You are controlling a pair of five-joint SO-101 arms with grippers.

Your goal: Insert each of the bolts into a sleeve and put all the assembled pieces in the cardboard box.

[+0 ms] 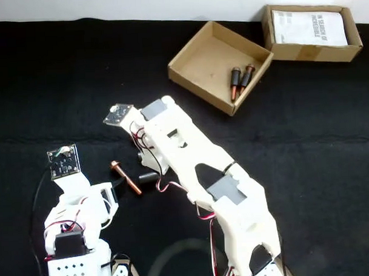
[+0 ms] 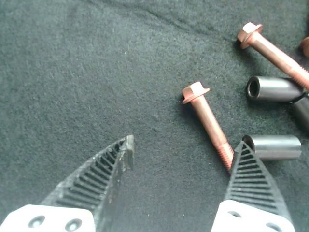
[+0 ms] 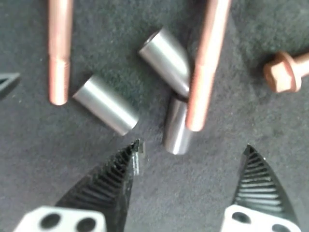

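My left gripper [image 2: 185, 147] is open just above the black cloth, with a copper bolt [image 2: 207, 123] lying between its fingers, close to one fingertip [image 2: 241, 154]. A dark sleeve [image 2: 275, 146] lies beside that fingertip, with a second sleeve [image 2: 273, 89] and another bolt [image 2: 273, 53] beyond. My right gripper [image 3: 193, 147] is also open and holds nothing. It hovers over three sleeves [image 3: 106, 104] [image 3: 166, 53] [image 3: 176, 125] and two bolts [image 3: 59, 48] [image 3: 207, 63]. From above, a bolt [image 1: 126, 177] and a sleeve [image 1: 148, 177] lie between the arms. The cardboard box [image 1: 196, 53] holds two assembled pieces [image 1: 240, 78].
A second cardboard box [image 1: 351, 47] with a printed sheet inside stands at the back right. The right arm [image 1: 216, 167] stretches diagonally over the middle of the cloth and covers part of the pile. A third bolt's head [image 3: 285, 71] lies off to the side.
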